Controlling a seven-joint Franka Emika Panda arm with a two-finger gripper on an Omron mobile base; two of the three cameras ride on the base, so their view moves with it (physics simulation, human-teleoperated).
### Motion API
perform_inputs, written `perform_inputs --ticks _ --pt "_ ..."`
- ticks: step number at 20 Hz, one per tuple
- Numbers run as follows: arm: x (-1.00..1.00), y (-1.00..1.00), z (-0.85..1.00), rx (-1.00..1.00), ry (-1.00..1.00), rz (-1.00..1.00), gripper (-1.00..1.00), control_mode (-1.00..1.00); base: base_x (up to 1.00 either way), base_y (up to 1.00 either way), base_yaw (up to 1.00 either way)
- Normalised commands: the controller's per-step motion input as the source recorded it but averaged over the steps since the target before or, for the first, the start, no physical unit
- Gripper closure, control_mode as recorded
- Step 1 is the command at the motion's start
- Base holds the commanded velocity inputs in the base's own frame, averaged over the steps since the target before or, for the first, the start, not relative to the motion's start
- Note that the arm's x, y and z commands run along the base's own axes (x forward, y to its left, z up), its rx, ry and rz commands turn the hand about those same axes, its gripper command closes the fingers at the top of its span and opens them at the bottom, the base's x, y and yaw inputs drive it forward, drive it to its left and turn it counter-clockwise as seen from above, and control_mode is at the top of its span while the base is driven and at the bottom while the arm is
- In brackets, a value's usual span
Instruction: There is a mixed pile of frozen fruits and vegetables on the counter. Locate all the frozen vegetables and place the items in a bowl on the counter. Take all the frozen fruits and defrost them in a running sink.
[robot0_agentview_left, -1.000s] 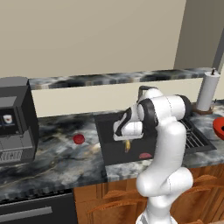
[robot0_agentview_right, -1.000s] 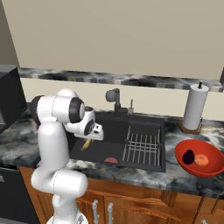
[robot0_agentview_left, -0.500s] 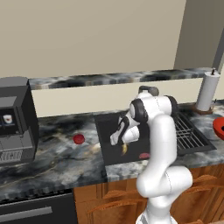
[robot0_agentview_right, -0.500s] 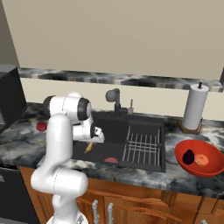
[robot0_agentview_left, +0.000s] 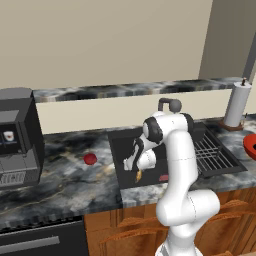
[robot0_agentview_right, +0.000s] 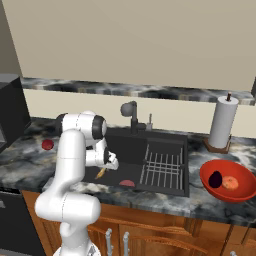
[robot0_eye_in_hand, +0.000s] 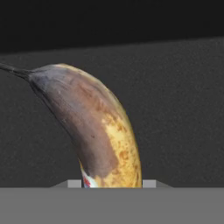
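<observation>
My gripper (robot0_agentview_left: 136, 166) is shut on the yellow-brown banana (robot0_agentview_left: 138, 175), which hangs low inside the left part of the dark sink (robot0_agentview_left: 122, 145). From the right, the banana (robot0_agentview_right: 101, 173) points down from the gripper (robot0_agentview_right: 106, 166) toward the sink (robot0_agentview_right: 131, 146) floor. In the hand view the banana (robot0_eye_in_hand: 98, 131) stands up close against the dark basin. The red round fruit (robot0_agentview_left: 90, 159) (robot0_agentview_right: 47, 144) lies on the counter (robot0_agentview_left: 65, 175) left of the sink. The red-orange bowl (robot0_agentview_right: 225, 192) on the right holds the purple aubergine (robot0_agentview_right: 215, 179) and the orange-red piece (robot0_agentview_right: 230, 182).
A flat pinkish-red oval (robot0_agentview_right: 127, 183) lies on the sink floor near its front wall. A wire rack (robot0_agentview_right: 162, 162) fills the sink's right half, with the grey tap (robot0_agentview_right: 131, 112) behind. A paper towel roll (robot0_agentview_right: 221, 122) stands at the back right, a coffee machine (robot0_agentview_left: 17, 140) at the far left.
The arm has folded and carried the banana down and a little to the left, deeper into the sink basin. The gripper stays shut on it.
</observation>
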Motion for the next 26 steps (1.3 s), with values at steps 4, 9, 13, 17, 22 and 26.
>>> perform_inputs --ticks 4,9,13,17,22,26 --pt "0.05 -0.06 -0.15 0.02 0.02 -0.03 -1.0 -1.0 0.0 0.0 0.0" --pt "0.02 -0.02 0.09 -0.01 0.05 0.0 -1.0 -1.0 0.0 0.0 0.0" --pt "-0.12 0.08 0.55 -0.06 0.02 0.0 -1.0 -1.0 0.0 0.0 0.0" --pt "-0.17 0.21 0.88 -0.04 0.0 0.01 -1.0 -1.0 0.0 0.0 0.0" --pt "-0.26 0.18 0.92 -0.02 -0.02 0.0 -1.0 -1.0 0.0 0.0 0.0" --pt "-0.25 0.04 0.98 0.0 -0.03 0.0 -1.0 -1.0 0.0 0.0 0.0"
